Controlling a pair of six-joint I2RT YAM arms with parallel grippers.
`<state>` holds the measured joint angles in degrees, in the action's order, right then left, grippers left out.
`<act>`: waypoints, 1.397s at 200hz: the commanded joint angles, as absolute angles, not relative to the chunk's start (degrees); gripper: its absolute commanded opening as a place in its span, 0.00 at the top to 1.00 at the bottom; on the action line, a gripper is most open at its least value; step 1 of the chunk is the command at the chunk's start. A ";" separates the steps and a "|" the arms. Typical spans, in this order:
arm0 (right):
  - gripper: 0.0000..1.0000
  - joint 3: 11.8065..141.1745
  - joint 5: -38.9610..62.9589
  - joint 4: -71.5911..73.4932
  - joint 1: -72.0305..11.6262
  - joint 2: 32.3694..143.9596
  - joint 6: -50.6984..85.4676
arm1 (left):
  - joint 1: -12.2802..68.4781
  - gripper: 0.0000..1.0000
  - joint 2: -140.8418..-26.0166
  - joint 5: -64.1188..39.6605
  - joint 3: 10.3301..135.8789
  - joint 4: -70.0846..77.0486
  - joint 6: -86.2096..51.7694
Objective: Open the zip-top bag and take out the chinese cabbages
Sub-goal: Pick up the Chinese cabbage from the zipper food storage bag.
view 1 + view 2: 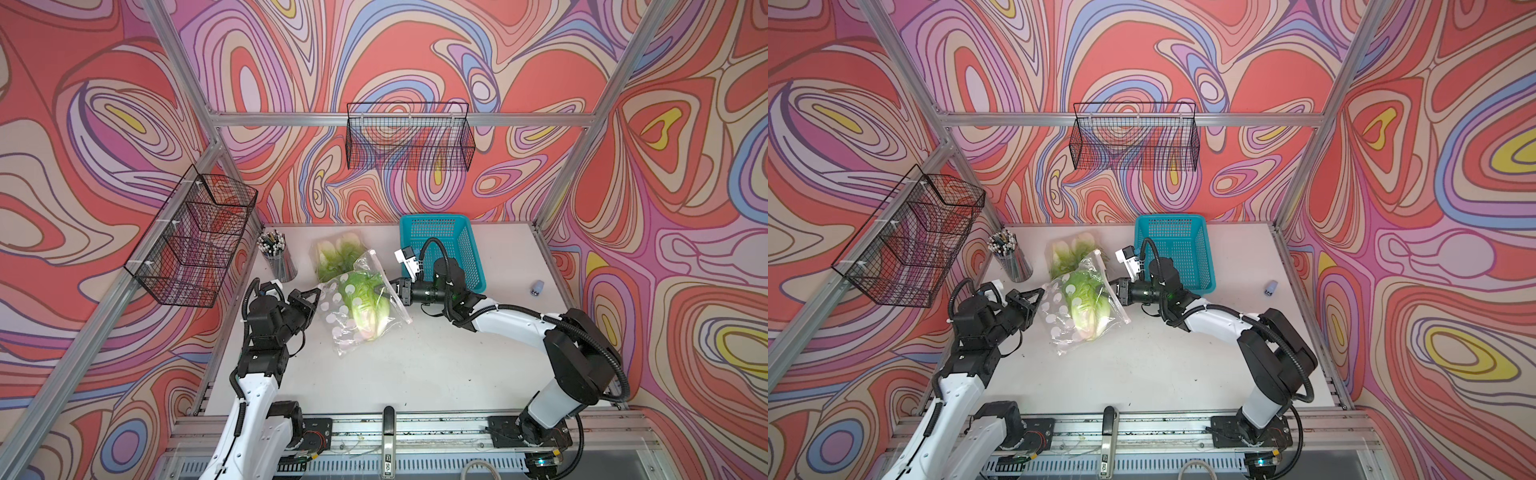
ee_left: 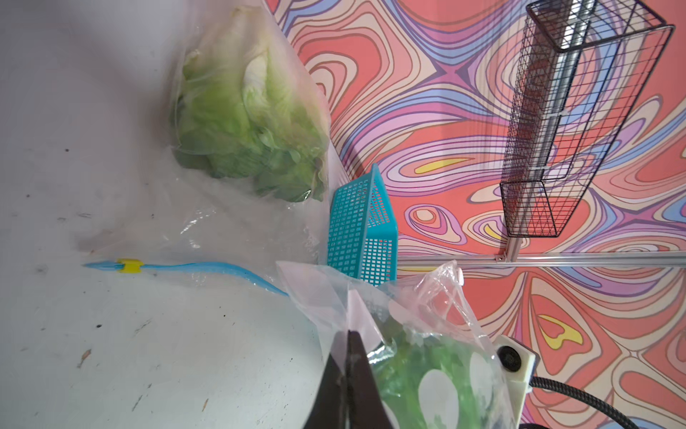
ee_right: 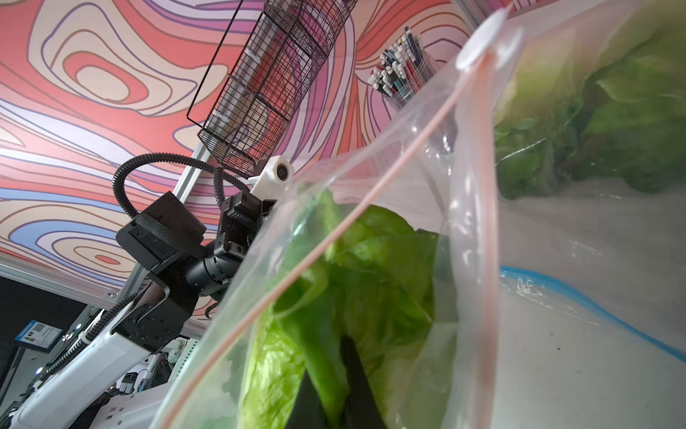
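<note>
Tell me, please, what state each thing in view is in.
Dotted bag: mouth open.
Cabbage: inside dotted bag.
Left claw: shut on dotted bag's edge.
Right claw: inside the mouth, shut on cabbage.
Blue-zip bag: lying flat, full, zip seems shut.
Teal basket: upright, empty.
Pen cup: upright, full.
Wire baskets: hanging, empty.

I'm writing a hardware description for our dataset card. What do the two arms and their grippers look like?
The left arm and right arm have white link shells, black joints and black ribbed cable conduits. The left gripper and right gripper are black, each with a white wrist camera housing.
</note>
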<state>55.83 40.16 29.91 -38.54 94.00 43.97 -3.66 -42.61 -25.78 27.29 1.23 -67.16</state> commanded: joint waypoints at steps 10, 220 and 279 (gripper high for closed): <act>1.00 54.55 37.31 28.27 -37.77 90.95 42.65 | -4.55 1.00 -41.07 -20.57 28.83 -5.67 -64.53; 1.00 49.01 8.58 15.57 -37.13 77.18 37.89 | -5.80 1.00 -38.32 -14.30 29.00 -13.81 -61.70; 1.00 49.92 0.93 19.63 -37.11 78.20 39.00 | -5.77 1.00 -38.67 -17.96 29.00 -12.39 -59.76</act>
<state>49.04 7.14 15.55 -37.56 78.11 38.63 -5.26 -38.70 -17.10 27.33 -12.56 -61.76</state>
